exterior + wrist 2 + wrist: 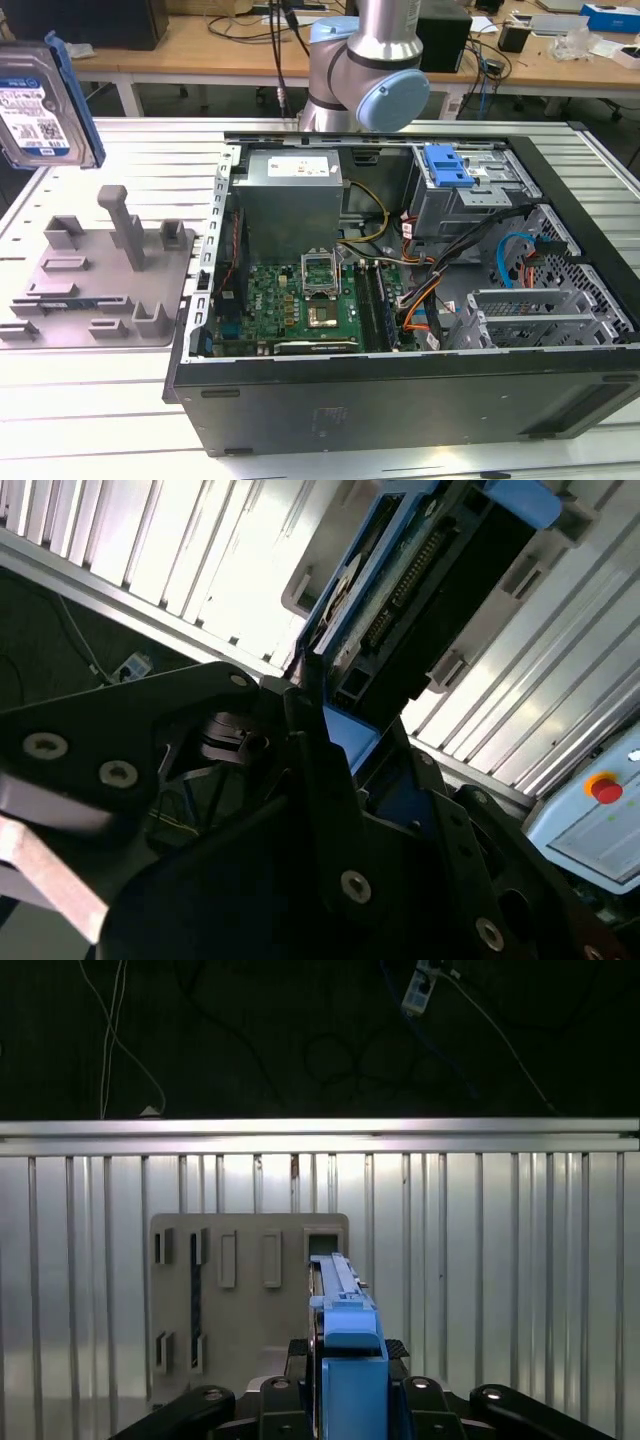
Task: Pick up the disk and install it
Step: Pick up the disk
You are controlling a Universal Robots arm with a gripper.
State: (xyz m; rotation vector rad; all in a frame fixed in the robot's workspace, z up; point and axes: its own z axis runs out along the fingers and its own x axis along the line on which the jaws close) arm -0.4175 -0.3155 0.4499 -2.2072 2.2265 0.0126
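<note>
The disk [337, 1280] stands on edge between the jaws of the gripper [347, 1352], which are clamped on its blue carrier, over the grey fixture plate [250, 1260] on the slatted table [500, 1260]. In the exterior view it hangs at the left edge, well apart from the open computer case [400, 395] (one corner is cut off there). It is silver with a white-and-blue label and a bright blue frame.

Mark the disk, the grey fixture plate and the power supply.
the disk [38, 112], exterior view, on its label face.
the grey fixture plate [105, 295], exterior view, on its flat base.
the power supply [290, 215], exterior view, on its grey side.
</note>
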